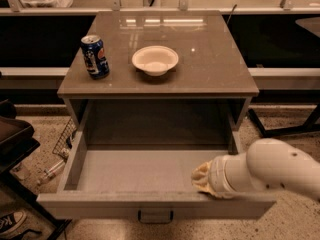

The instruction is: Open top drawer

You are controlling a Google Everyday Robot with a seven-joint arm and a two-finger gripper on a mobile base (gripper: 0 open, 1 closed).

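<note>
The top drawer [130, 171] of the grey cabinet stands pulled far out, showing a plain grey, empty interior. Its front panel [100, 206] carries a small dark loop handle [155, 215] at the bottom centre. My gripper [202, 180] comes in from the right on a white arm [275, 171]. It sits at the drawer's front right, just behind the front panel's top edge. Its tan fingers show, and they are curled.
A blue soda can [95, 56] and a white bowl [155, 60] stand on the cabinet top [210, 64]. A dark chair or cart [12, 139] is at the left, with a wire rack [65, 136] and a bottle on the floor beside the cabinet.
</note>
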